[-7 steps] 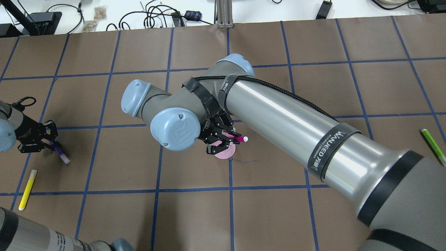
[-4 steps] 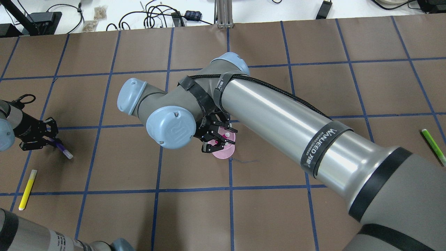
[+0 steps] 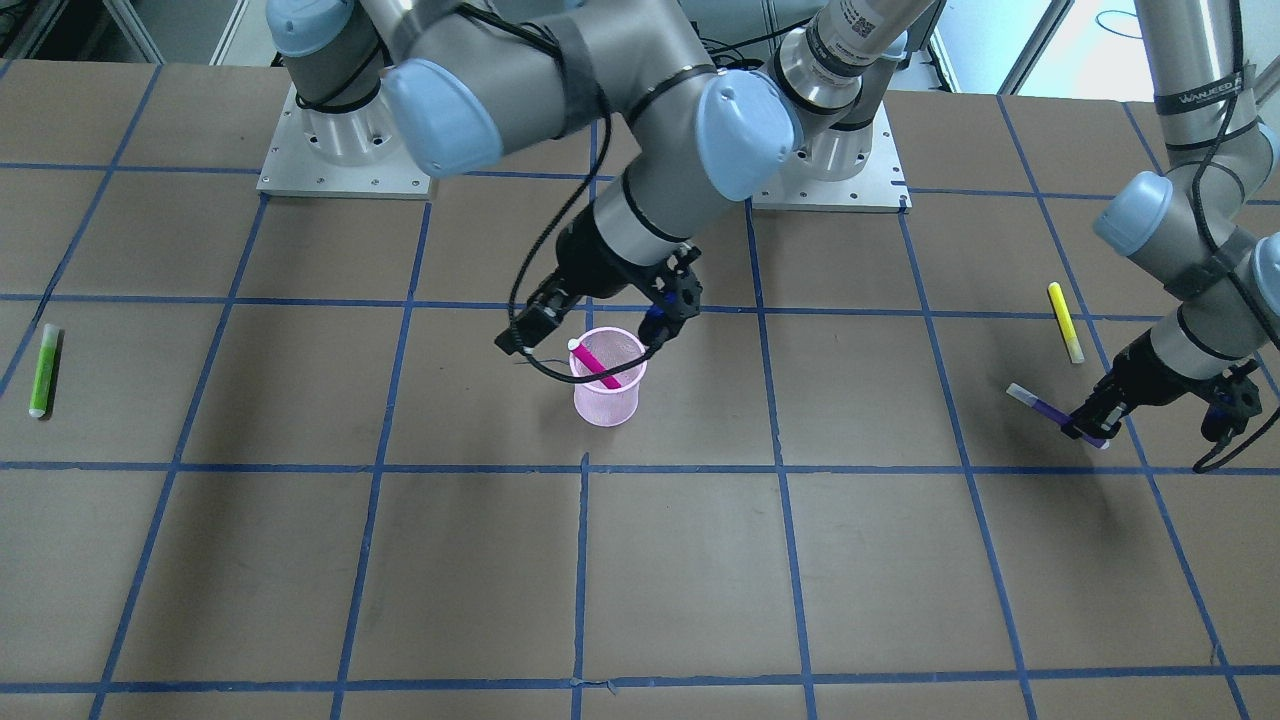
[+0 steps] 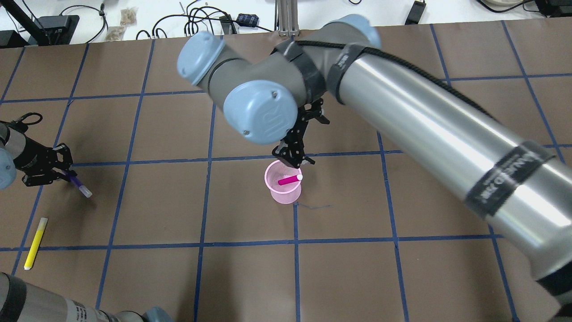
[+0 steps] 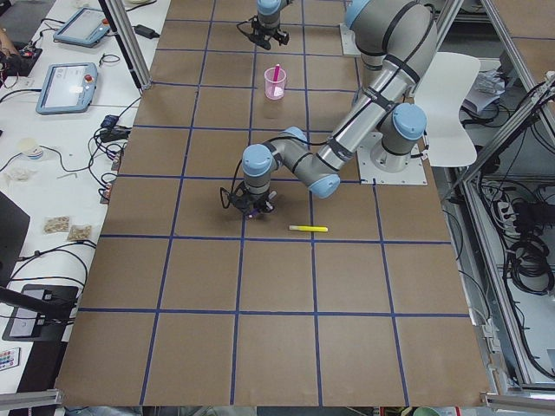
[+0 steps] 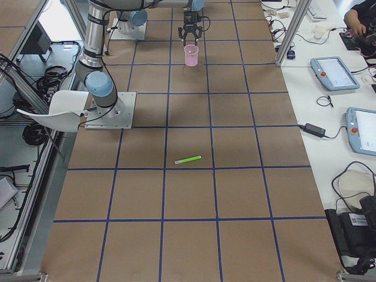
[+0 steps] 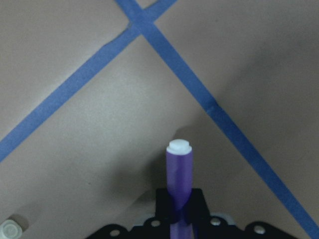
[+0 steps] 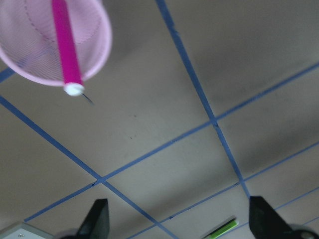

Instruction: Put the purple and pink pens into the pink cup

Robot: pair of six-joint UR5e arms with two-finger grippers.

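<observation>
The pink mesh cup (image 4: 284,193) stands upright near the table's middle, and the pink pen (image 4: 289,180) leans inside it with its white end at the rim. Both also show in the front view, cup (image 3: 607,402) and pen (image 3: 600,367). My right gripper (image 4: 292,156) is open and empty, just above and beyond the cup's far rim; in its wrist view the fingers (image 8: 97,219) stand wide apart. My left gripper (image 4: 60,174) is shut on the purple pen (image 4: 79,186) at the table's left, low over the surface. The pen (image 7: 178,172) sticks out ahead of the jaws.
A yellow highlighter (image 4: 35,243) lies near the left gripper, towards the robot. A green highlighter (image 3: 42,370) lies on the table's far right side; in the overhead view the right arm hides it. Blue tape lines grid the brown table.
My right gripper has let go of the pink pen, which now rests in the cup, and has lifted and pulled back beyond it. My left gripper has barely shifted with the purple pen.
</observation>
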